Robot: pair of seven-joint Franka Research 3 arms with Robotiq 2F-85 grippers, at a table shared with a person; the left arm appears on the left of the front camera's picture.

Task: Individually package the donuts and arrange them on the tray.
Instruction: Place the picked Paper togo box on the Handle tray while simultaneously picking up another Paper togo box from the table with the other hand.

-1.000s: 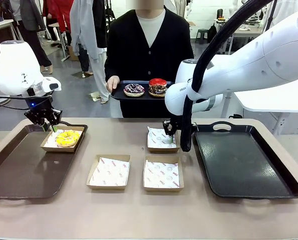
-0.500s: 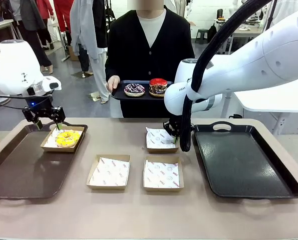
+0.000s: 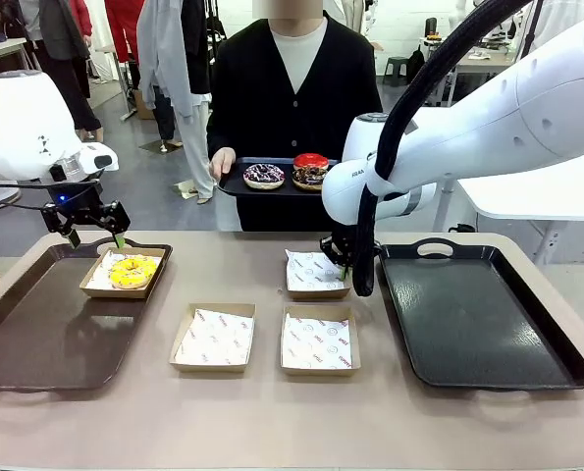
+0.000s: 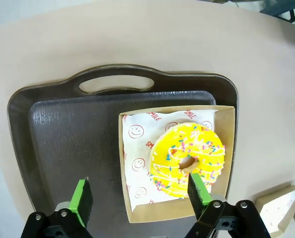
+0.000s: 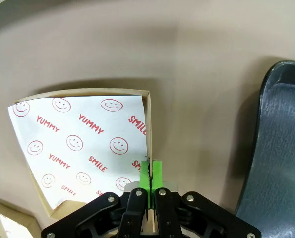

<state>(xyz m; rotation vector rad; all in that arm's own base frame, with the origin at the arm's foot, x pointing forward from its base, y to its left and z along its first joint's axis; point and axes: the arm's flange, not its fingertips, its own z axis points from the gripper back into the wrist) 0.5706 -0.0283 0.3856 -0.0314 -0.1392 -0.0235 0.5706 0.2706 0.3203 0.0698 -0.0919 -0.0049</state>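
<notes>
Yellow-iced donut (image 4: 187, 161) sits boxed on the left tray (image 4: 63, 148) beneath the left gripper (image 4: 137, 186), jaws wide apart, while the right gripper (image 5: 150, 171) pinches an empty lined box (image 5: 148, 124) by its wall, probably readying it for one of the donuts (image 3: 263, 176) on the person's tray (image 3: 231, 187).

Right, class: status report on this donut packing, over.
Left hand open, above boxed yellow donut on left tray. Right hand shut on rim of far empty box. Three donuts wait on person's tray. Path clear.

table (image 3: 272, 422) | left: brown tray (image 3: 36, 334) | centre: three paper-lined boxes (image 3: 213, 337) | right: black tray (image 3: 468, 324)
</notes>
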